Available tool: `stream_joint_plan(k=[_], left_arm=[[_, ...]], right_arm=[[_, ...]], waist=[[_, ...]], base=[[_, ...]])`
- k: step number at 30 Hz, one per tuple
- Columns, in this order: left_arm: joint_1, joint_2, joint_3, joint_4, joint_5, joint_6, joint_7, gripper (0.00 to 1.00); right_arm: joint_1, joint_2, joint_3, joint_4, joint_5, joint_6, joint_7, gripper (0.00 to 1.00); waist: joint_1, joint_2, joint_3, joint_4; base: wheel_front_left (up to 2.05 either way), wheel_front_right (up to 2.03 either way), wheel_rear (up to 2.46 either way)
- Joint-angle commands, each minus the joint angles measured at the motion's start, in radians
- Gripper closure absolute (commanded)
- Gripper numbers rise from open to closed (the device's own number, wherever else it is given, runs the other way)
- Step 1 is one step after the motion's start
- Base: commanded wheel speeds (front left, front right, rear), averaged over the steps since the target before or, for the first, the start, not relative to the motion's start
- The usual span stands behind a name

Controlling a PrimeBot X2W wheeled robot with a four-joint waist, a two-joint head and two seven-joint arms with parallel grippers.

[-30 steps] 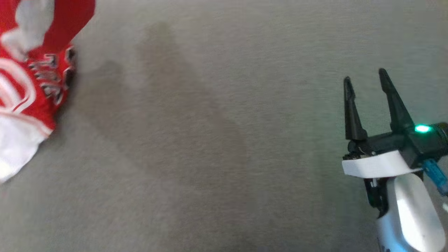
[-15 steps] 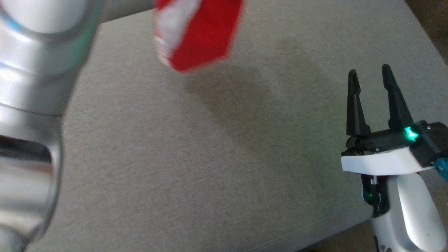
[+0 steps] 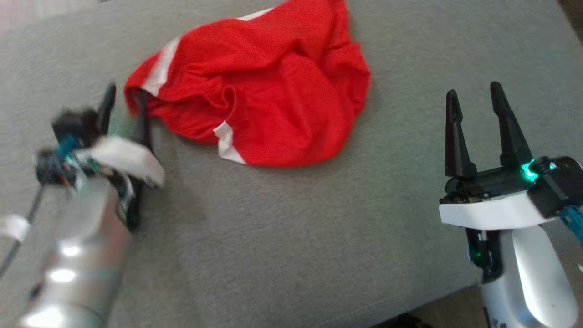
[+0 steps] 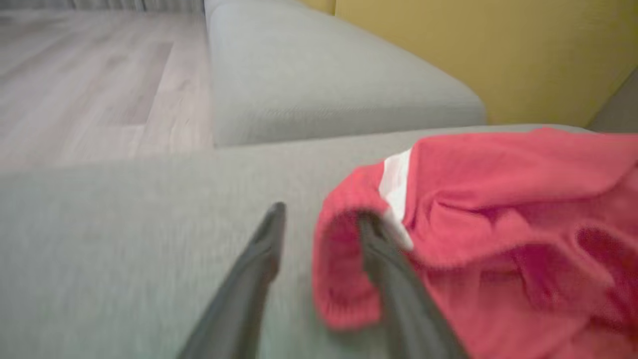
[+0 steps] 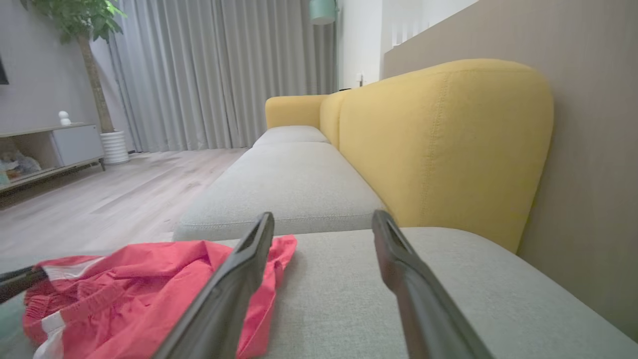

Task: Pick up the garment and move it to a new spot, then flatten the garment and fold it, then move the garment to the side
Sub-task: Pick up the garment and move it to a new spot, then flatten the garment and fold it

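The garment (image 3: pixel 273 86) is red with white stripes and lies crumpled on the grey sofa cushion (image 3: pixel 273 237). My left gripper (image 3: pixel 125 93) is blurred at the garment's left end with its jaws open. In the left wrist view the left gripper (image 4: pixel 321 213) has the garment's (image 4: pixel 498 199) rolled hem lying between its fingers, and the hem drapes against the right finger (image 4: pixel 394 279). My right gripper (image 3: pixel 473 89) stands open to the right of the garment, holding nothing. The right wrist view has the garment (image 5: pixel 139 279) at lower left, behind the open right gripper (image 5: pixel 324 215).
The cushion's front edge (image 3: pixel 446 296) runs past my right arm at lower right. A yellow backrest (image 5: pixel 438 144) rises behind the seat, and a second grey cushion (image 5: pixel 284 189) lies beyond. Wooden floor (image 5: pixel 99 199), a cabinet (image 5: pixel 55 149) and a potted plant (image 5: pixel 94 75) lie off the sofa.
The head camera has swung. The garment, hanging blurred in the air before, now lies on the cushion. My left gripper has opened beside it. The right gripper stays open.
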Motion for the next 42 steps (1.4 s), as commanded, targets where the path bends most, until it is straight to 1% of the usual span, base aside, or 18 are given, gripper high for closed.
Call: stream_joint_plan(k=[1, 4, 6, 11, 12, 16, 20, 24, 29, 32, 40, 42], left_arm=[[-0.004, 0.011, 0.043, -0.053, 0.005, -0.003, -0.016, 0.00], [0.133, -0.019, 0.100, -0.216, 0.061, 0.021, -0.017, 0.00], [0.241, -0.045, 0.129, -0.326, 0.117, 0.035, -0.017, 0.00], [0.500, -0.113, 0.191, -0.579, 0.230, 0.027, -0.018, 0.00], [0.500, -0.113, 0.191, -0.579, 0.230, 0.027, -0.018, 0.00], [0.662, -0.151, 0.239, -0.751, 0.291, 0.039, -0.018, 0.00], [0.782, -0.168, 0.253, -0.865, 0.327, 0.053, -0.018, 0.00], [0.864, -0.171, 0.248, -0.932, 0.328, 0.095, -0.018, 0.00], [0.902, -0.172, 0.237, -0.962, 0.312, 0.155, -0.018, 0.00], [0.906, -0.172, 0.236, -0.966, 0.314, 0.167, -0.018, 0.00], [0.914, -0.172, 0.232, -0.961, 0.329, 0.178, -0.018, 0.00], [0.915, -0.172, 0.232, -0.963, 0.314, 0.184, -0.018, 0.00]], right_arm=[[-0.003, 0.000, 0.009, -0.026, -0.019, -0.001, 0.001, 0.00], [0.016, 0.000, -0.004, -0.018, -0.049, -0.001, 0.001, 0.00], [0.032, 0.000, -0.011, -0.013, -0.068, -0.001, 0.001, 0.00], [0.087, 0.000, -0.019, 0.006, -0.101, -0.001, 0.001, 0.00], [0.087, 0.000, -0.019, 0.006, -0.101, -0.001, 0.001, 0.00], [0.136, 0.000, -0.023, 0.017, -0.096, -0.001, 0.001, 0.00], [0.200, 0.000, -0.012, 0.027, -0.075, -0.001, 0.001, 0.00], [0.273, 0.000, -0.010, 0.036, -0.059, -0.001, 0.001, 0.00], [0.334, 0.000, -0.002, 0.045, -0.058, -0.001, 0.001, 0.00], [0.343, 0.000, 0.000, 0.052, -0.051, -0.001, 0.001, 0.00], [0.344, 0.000, 0.020, 0.058, -0.045, -0.001, 0.001, 0.00], [0.344, 0.000, 0.023, 0.060, -0.045, -0.001, 0.001, 0.00]], waist=[[-0.0002, 0.0000, -0.005, 0.062], [-0.0002, 0.0000, -0.031, 0.130], [-0.0002, 0.0000, -0.057, 0.175], [-0.0002, 0.0000, -0.142, 0.262], [-0.0002, 0.0000, -0.142, 0.262], [-0.0002, 0.0000, -0.203, 0.303], [-0.0002, 0.0000, -0.263, 0.326], [-0.0002, 0.0000, -0.305, 0.340], [-0.0002, 0.0000, -0.326, 0.346], [-0.0002, 0.0000, -0.330, 0.345], [-0.0002, 0.0000, -0.342, 0.342], [-0.0002, 0.0000, -0.344, 0.341]], base=[[0.00, 0.00, 0.00], [0.00, 0.00, 0.00], [0.00, 0.00, 0.00], [0.00, 0.00, 0.00], [0.00, 0.00, 0.00], [0.00, 0.00, 0.00], [0.00, 0.00, 0.00], [0.00, 0.00, 0.00], [0.00, 0.00, 0.00], [0.00, 0.00, 0.00], [0.00, 0.00, 0.00], [0.00, 0.00, 0.00]])
